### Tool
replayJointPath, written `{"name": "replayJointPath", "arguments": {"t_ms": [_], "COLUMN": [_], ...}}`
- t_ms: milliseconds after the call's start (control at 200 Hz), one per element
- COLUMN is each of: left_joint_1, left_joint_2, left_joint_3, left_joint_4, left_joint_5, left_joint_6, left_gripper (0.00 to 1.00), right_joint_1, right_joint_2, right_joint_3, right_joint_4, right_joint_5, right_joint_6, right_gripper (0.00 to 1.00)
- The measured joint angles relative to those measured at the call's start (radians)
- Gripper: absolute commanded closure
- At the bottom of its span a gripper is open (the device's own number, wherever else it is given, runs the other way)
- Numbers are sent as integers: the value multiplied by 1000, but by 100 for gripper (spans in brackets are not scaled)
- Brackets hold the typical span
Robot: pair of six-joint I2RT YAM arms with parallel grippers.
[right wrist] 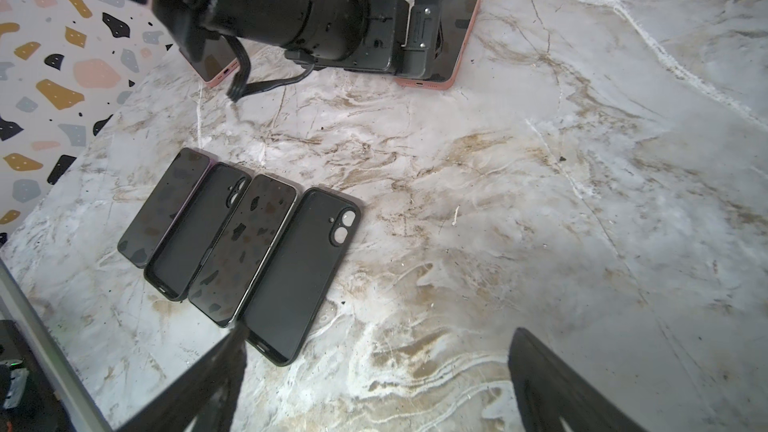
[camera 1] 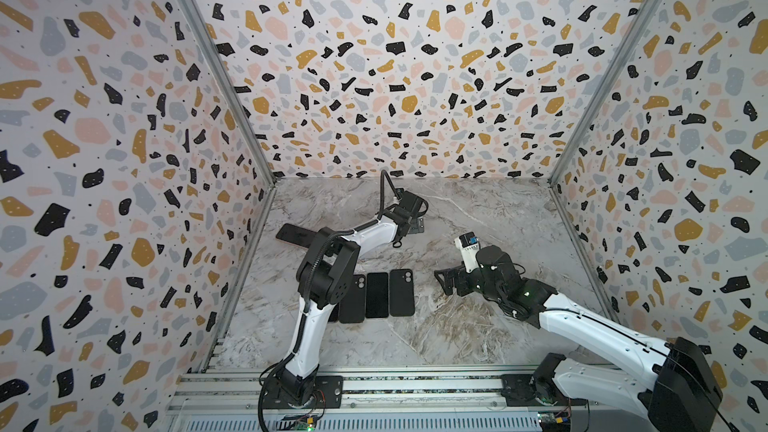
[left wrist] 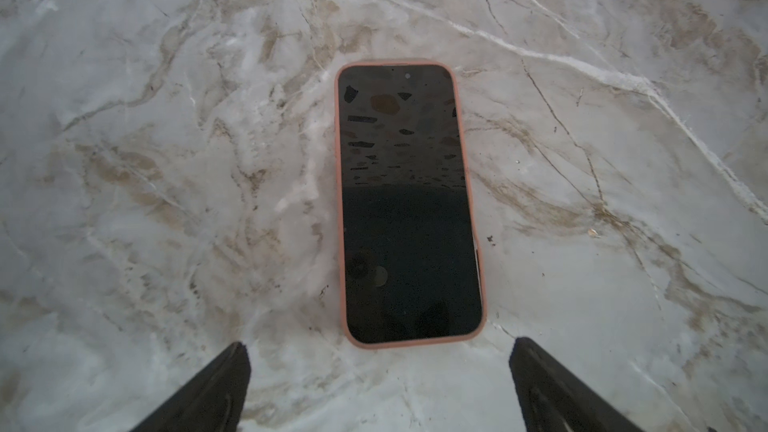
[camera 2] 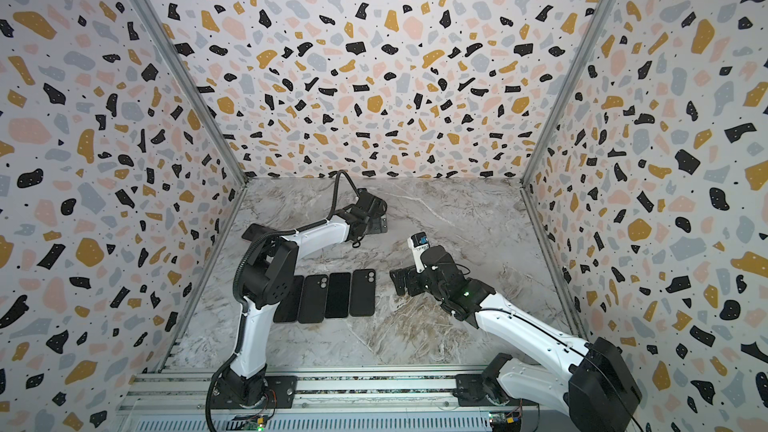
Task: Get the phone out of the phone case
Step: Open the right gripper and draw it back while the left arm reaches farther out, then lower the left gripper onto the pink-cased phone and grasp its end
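The left gripper [left wrist: 381,344] is spread wide and grips nothing. Its two black fingers [left wrist: 208,388] stand farther apart than the pink case [left wrist: 341,201] is broad. That case lies flat on the marble table [left wrist: 166,160] just ahead of the fingertips, centred between them, with one short end nearest the gripper. The case is occupied: the phone [left wrist: 409,201] sits inside it, dark screen up, with the pink rim showing all around its edge. In the left wrist view no finger touches case or phone. In the right wrist view this gripper hangs above the phone and hides part of it.

A second pink case [camera 1: 291,234], also with a phone in it, lies back behind the left gripper, partly hidden under that arm.

The right gripper [right wrist: 380,336] is likewise released and empty, above bare marble. Off to the side of one of its fingers a row of four lies close side by side. Nearest is the nearer black case [right wrist: 303,268], empty, with the marble showing through its camera cutouts. Next come a pale-edged phone [right wrist: 245,243] out of any case, the farther black case [right wrist: 187,238], also empty, and a purple-edged phone [right wrist: 162,205], also bare. In both top views the row is near this gripper but apart from it.
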Motion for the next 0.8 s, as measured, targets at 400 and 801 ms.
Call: {"name": "replayJointPath", "arguments": {"t_ms": [400,801], "left_joint_1": [0,0], "left_joint_2": [145,261], "left_joint_3": [156,320], "left_joint_4": [-14,-76], "left_joint_5": [-8,-47], "left_joint_6": [15,41], "left_gripper": [0,3], "right_joint_1": [-5,-22], "right_joint_2": [8,13], "right_joint_3": [-28,-39], "right_joint_4": [39,71], "right_joint_5": [-25,-47], "right_joint_6": [1,2], "right_gripper": [1,1]}}
